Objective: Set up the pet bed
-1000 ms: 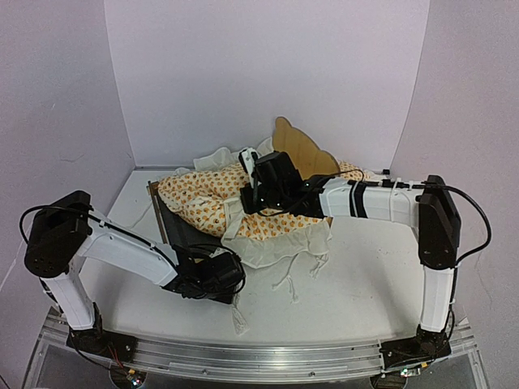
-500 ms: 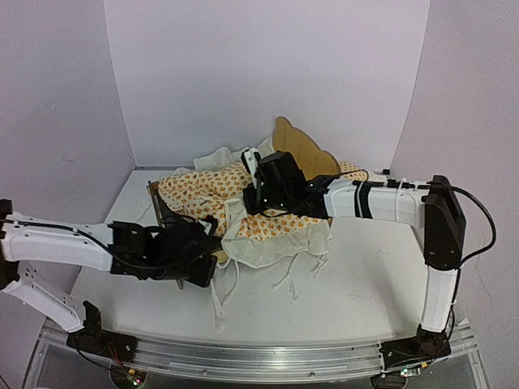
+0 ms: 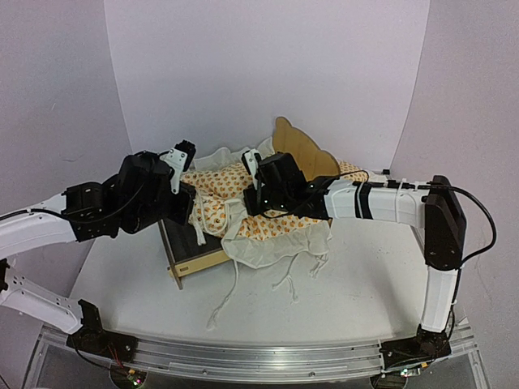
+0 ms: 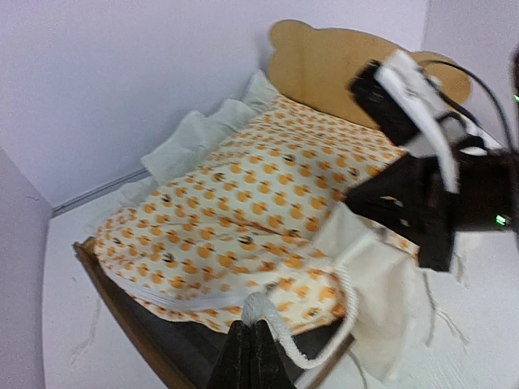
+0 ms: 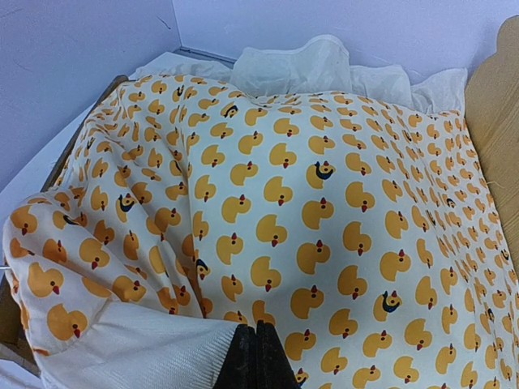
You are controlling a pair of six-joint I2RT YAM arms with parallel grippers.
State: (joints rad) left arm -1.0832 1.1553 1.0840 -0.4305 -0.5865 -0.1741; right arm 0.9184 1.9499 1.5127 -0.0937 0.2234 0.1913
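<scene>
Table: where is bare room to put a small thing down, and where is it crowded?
Free: the table's near strip between the bed and the front rail, crossed by a loose string; also the right side, between the bedding and the right arm. Crowded: the back middle, around the bed.

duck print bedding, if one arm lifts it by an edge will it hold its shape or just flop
Likely floppy: the duck-print bedding lies in soft folds and sags over the pet bed frame. Probably light, being thin cloth with a white ruffle. Its loose tie cords may trail and snag.
</scene>
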